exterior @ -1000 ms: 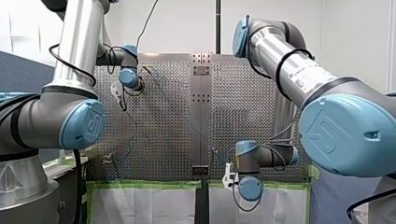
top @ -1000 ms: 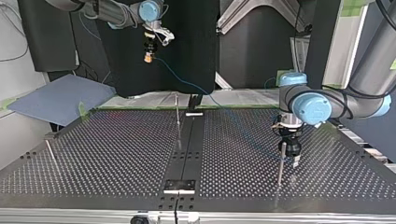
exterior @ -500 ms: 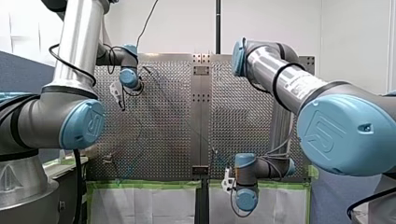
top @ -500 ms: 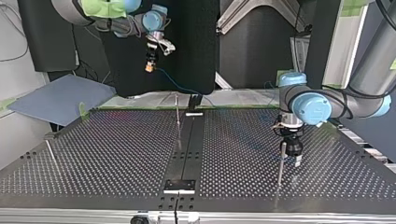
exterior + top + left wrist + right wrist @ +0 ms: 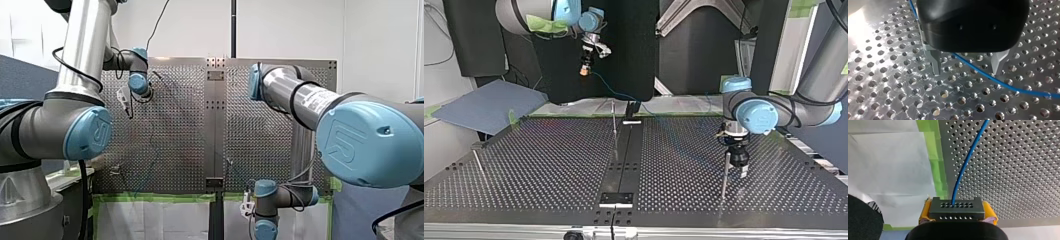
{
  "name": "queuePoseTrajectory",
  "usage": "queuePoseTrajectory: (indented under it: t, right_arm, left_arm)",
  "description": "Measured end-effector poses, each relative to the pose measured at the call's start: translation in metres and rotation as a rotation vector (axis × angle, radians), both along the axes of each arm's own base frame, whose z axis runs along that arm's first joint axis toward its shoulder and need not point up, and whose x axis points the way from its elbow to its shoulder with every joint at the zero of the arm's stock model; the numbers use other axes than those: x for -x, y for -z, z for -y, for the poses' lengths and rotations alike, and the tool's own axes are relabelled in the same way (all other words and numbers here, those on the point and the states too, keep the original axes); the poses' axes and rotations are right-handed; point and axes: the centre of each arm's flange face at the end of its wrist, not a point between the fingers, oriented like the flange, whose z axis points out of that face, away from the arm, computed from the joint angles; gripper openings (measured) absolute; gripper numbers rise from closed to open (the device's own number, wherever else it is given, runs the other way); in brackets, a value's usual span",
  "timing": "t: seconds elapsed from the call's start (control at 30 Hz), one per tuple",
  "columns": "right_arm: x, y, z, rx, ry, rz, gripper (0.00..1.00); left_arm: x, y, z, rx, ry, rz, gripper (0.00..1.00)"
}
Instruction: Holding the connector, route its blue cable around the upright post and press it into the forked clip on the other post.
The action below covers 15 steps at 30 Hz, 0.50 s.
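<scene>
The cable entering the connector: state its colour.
Blue: the thin cable leaving the dark grey connector, clearest in the right wrist view.

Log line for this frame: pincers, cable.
right pincer: shut on connector | left pincer: open, low over table, beside post | blue cable: runs from connector, passes under left pincer

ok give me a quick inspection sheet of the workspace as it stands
surface: perforated table, dark centre strip.
job's things: connector held in the air; upright post beside left gripper; clip fork too small to tell.
clutter: nothing seen.
grippers: left gripper jaws open; right gripper jaws shut on connector.
cables: blue cable leaves connector, crosses table, passes between left jaws ungripped.
surroundings: green tape and white sheet along table edge.
</scene>
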Motion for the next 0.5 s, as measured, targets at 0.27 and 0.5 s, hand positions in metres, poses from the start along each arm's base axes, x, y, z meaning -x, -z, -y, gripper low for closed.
queuePoseTrajectory:
  t: [0.27, 0.5]
  right_arm:
    - [0.011, 0.034, -0.017, -0.020, -0.010, -0.026, 0.00]
    - [0.016, 0.060, -0.030, -0.038, -0.042, -0.060, 0.00]
  left_arm:
    - [0.001, 0.000, 0.001, -0.001, 0.001, -0.004, 1.00]
    - [0.001, 0.000, 0.001, -0.007, -0.013, -0.007, 1.00]
